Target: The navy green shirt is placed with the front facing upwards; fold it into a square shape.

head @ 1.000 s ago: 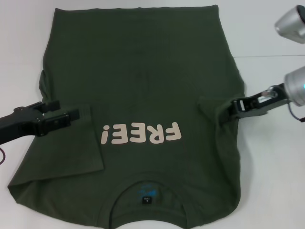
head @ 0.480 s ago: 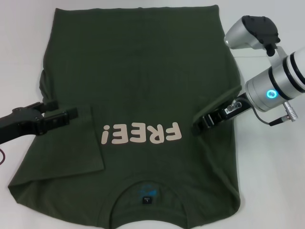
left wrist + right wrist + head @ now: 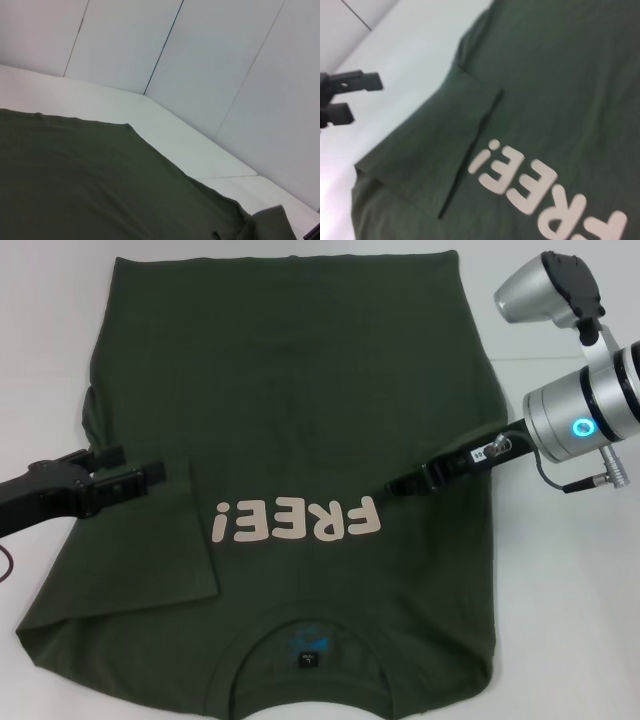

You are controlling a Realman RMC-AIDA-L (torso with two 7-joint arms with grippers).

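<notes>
- The left gripper [image 3: 140, 470] has its two black fingers spread apart with nothing between them; the tips sit at the left side of the navy green shirt [image 3: 290, 400], just at the edge of a sleeve that is folded inward. Whether they touch the cloth cannot be told.
- In the right wrist view the same left gripper [image 3: 357, 95] shows with its jaws parted, just off the shirt's edge over the white table [image 3: 395, 60].
- The right gripper [image 3: 400, 485] reaches in low from the right, its dark tip held above the cloth just beside the first letter of the cream "FREE!" print [image 3: 298, 520]. Whether its jaws are parted, closed or pinching fabric cannot be made out.
- The shirt lies flat, front up, on the table [image 3: 570, 620], collar and neck label [image 3: 307, 659] nearest the robot, hem at the far side.
- The left sleeve [image 3: 175, 530] is folded over the body, forming a flat flap left of the print; the right side shows a straight edge.
</notes>
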